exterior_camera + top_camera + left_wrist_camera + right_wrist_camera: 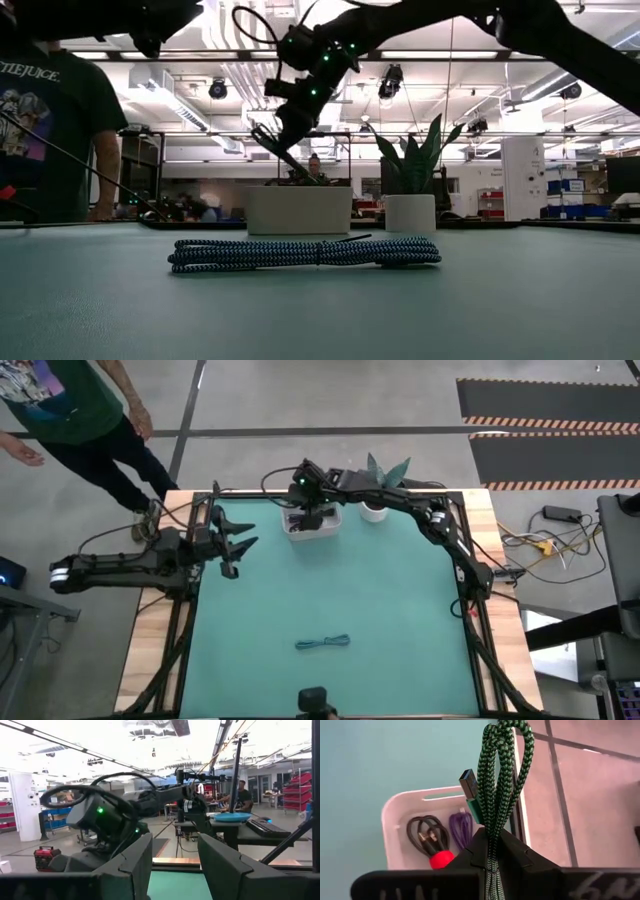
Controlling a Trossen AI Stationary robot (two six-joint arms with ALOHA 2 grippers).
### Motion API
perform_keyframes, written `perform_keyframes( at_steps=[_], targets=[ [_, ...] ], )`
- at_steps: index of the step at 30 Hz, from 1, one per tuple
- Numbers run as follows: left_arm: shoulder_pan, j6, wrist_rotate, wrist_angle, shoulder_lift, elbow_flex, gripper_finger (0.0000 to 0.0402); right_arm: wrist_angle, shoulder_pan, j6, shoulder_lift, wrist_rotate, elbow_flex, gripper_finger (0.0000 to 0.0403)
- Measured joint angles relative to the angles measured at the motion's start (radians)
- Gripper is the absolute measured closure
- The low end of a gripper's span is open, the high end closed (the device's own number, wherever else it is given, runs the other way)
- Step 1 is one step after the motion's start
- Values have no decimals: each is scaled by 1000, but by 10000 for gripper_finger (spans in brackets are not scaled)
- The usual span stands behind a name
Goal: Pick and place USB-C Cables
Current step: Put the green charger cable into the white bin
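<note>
Right tool (492, 852) pinching green cable (499, 780) above white bin (311, 524) near table's far edge: lower, then release. Left tool (240, 548) spread, waiting by left edge.

Bright overhead lights — ceiling glare, soft shadows.

I see two dark, jointed arms; the right arm (440, 525) carries small green lights near its wrist and looping black wiring (thin, glossy). The left arm (120, 568) has a white band, and its fingers (220, 865) are flat, angular black plastic.
</note>
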Motion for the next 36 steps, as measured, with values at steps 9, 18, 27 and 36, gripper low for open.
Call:
perform_keyframes(
  at_steps=[9,18,27,36],
  targets=[
    [0,0,1,-28,-10,0,259,-23,-2,0,45,16,-1,390],
    [0,0,2,-28,-11,0,259,-7,-5,1,92,34,-2,390],
    [0,-1,2,-28,-10,0,259,-2,-9,16,115,47,-3,374],
    [0,-1,2,-36,-12,0,259,-8,-15,135,115,43,-3,380]
  ],
)
